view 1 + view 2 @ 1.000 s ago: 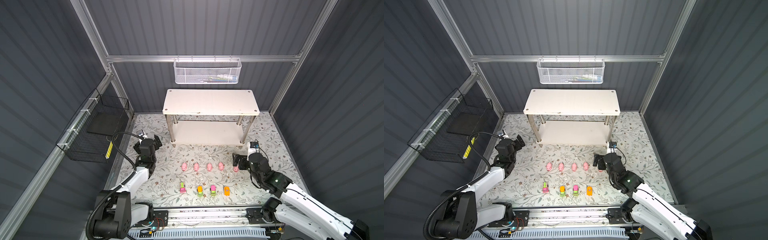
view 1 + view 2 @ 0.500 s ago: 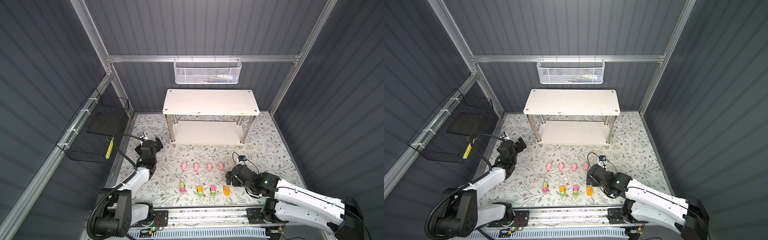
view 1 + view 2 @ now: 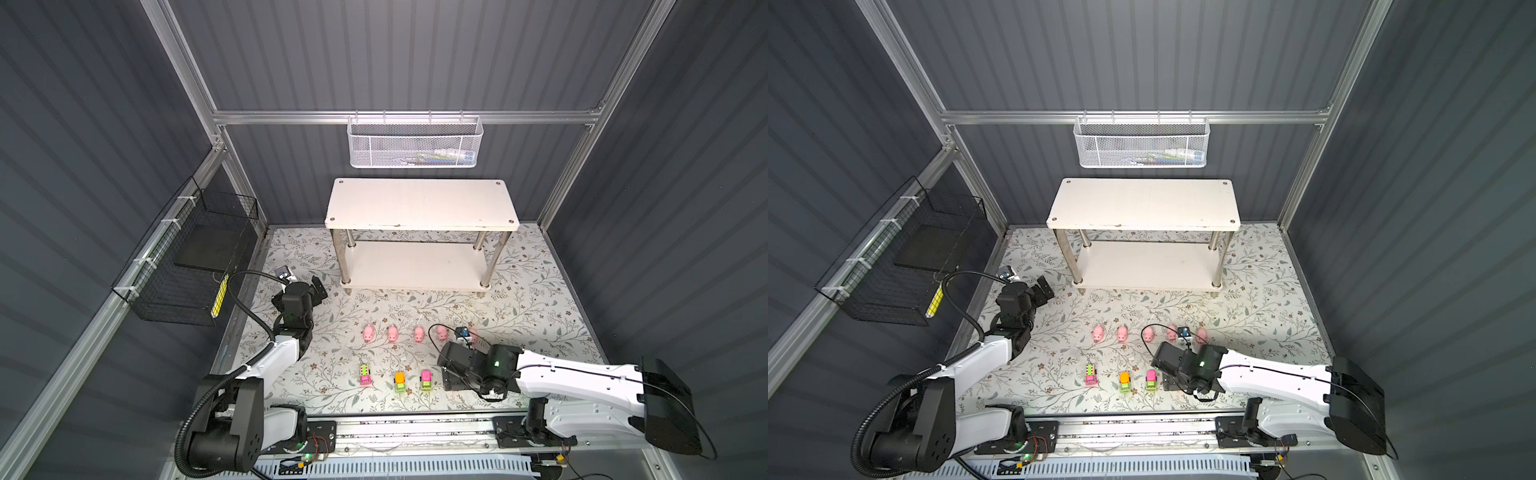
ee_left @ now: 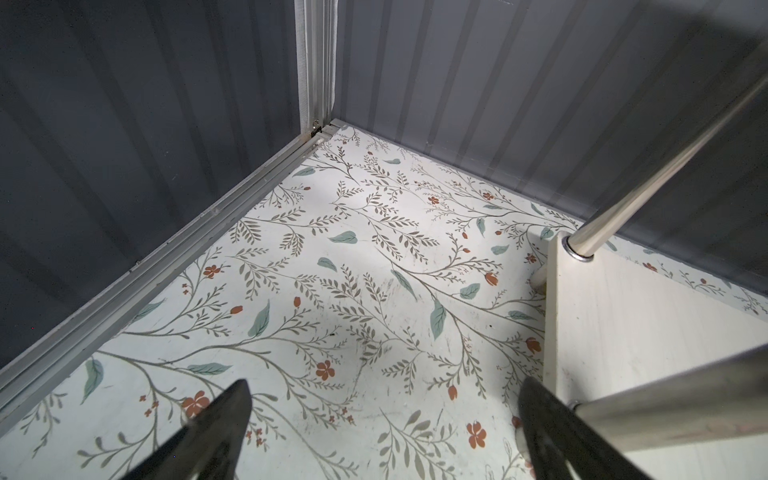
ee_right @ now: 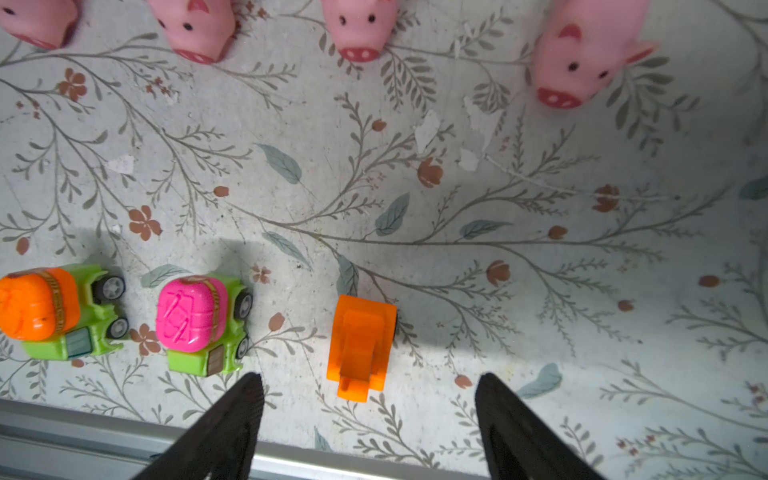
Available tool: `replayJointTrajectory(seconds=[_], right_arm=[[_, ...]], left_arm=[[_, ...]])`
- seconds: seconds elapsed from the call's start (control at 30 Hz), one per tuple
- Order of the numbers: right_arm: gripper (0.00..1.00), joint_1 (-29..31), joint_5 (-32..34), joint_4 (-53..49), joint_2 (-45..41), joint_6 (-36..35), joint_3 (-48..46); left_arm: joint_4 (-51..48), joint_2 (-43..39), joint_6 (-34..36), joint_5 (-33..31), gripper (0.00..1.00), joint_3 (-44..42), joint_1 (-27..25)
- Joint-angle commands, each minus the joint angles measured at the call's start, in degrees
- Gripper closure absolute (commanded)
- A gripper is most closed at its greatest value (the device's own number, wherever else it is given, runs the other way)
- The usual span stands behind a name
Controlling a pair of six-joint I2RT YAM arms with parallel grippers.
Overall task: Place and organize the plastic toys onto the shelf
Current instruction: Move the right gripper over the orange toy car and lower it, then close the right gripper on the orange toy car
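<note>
Nothing placed yet: shelf (image 3: pixel 422 203) at 12 o'clock of floral mat (image 3: pixel 519 299), both white boards bare. All nine toys left to move. Five pigs (image 3: pixel 1122 333), pink with darker snouts, in row mid-mat. Row of vehicles (image 3: pixel 400 381) at 6 o'clock of them. Fourth one, orange vehicle (image 5: pixel 361 345), small, blocky, upright. Low over it, right gripper (image 5: pixel 370 386), jaws apart, toy just ahead between them, untouched. At 8 o'clock of shelf, left gripper (image 4: pixel 384 390), spread wide, empty.
</note>
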Motion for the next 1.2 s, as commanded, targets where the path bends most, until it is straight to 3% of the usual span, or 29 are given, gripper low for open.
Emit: replayJointTrajectory(seconds=[0.0,0.53,1.17], right_arm=[[0.24,0.25,-1.07,-0.90,0.90,1.66,0.65],[0.43,-0.65,-6.73,5.36,5.35,0.63,-1.35],[0.44,-1.82,-7.62,4.12,4.50,3.41,-2.67]], left_arm=[[1.05,-0.68,-0.75,0.36,0.00,-1.00,-0.23],[2.81,0.42,-1.78,0.94,0.00,-2.21,-0.23],[3.48,1.16,-2.14,1.16,0.00,-2.32,-0.23]])
